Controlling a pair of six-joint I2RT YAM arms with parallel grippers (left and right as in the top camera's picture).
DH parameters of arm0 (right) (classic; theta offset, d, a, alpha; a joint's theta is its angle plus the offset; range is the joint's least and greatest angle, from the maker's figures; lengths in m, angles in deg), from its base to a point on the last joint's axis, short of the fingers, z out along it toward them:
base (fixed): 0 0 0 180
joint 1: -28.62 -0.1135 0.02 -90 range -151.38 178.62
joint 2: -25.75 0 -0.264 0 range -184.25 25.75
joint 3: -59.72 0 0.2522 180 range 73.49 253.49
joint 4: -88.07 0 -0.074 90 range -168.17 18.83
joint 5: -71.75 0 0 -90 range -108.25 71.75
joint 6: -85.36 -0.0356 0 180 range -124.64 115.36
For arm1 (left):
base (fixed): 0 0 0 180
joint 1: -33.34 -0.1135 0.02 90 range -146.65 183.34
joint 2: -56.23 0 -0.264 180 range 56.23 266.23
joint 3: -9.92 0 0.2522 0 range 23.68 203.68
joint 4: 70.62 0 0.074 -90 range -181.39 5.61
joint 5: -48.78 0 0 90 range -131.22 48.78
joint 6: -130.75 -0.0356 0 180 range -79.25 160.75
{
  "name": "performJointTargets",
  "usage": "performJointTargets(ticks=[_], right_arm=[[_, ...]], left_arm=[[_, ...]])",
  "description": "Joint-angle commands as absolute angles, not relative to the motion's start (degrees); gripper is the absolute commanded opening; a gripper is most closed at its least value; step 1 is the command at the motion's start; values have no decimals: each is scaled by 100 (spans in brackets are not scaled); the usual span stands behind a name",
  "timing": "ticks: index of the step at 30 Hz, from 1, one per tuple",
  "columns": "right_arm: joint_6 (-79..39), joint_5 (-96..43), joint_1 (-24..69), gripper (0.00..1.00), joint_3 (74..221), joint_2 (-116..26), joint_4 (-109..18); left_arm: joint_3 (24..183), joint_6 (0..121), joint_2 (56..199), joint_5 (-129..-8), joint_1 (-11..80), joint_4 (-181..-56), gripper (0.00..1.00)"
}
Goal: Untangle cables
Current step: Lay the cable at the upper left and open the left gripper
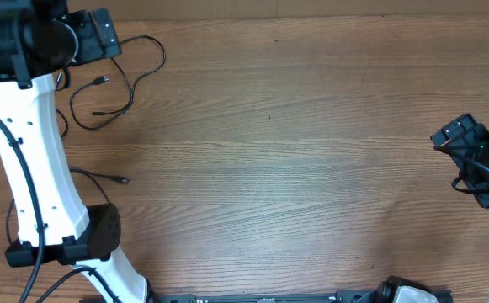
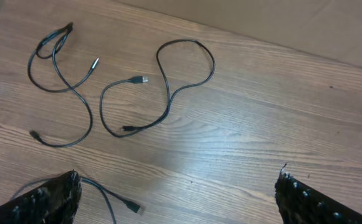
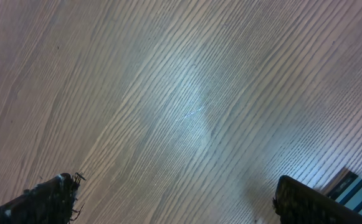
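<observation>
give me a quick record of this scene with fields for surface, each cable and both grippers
surface: light brown wooden table
cable 1: thin black cord doubled into a loop, leftmost in the left wrist view
cable 2: thin black cord with silver USB plug, beside cable 1, not crossing it
cable 3: thin black cord with a small plug, lying apart, partly hidden by the gripper
left gripper: open, above the cables, holding nothing
right gripper: open, over bare wood, holding nothing

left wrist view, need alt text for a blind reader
A left cable, a middle cable and a third cable at the bottom edge lie apart on a wooden table, all thin and black. The left gripper hangs open above.
</observation>
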State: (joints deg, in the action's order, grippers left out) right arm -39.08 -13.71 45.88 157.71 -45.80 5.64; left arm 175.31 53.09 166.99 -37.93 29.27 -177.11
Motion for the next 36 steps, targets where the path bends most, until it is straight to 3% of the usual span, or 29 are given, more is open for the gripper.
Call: performJointTargets(ticks=[1,15,27,36], right_arm=[[-3866,-1317,4612,100,15867,-4576,553],[-3866,-1317,4612,100,15867,-4576,553],[-3866,-1317,4612,100,15867,-4576,553],[-3866,-1317,4612,100,15867,-4576,553]], left_arm=[[17566,5759,16485,-3279,3062,-17764,100],[16832,5938,16433,-2508,3666,-17029,100],[11512,6052,14387,-2366,3899,-14011,100],[9025,6229,12358,-2368,3897,-13467,99]])
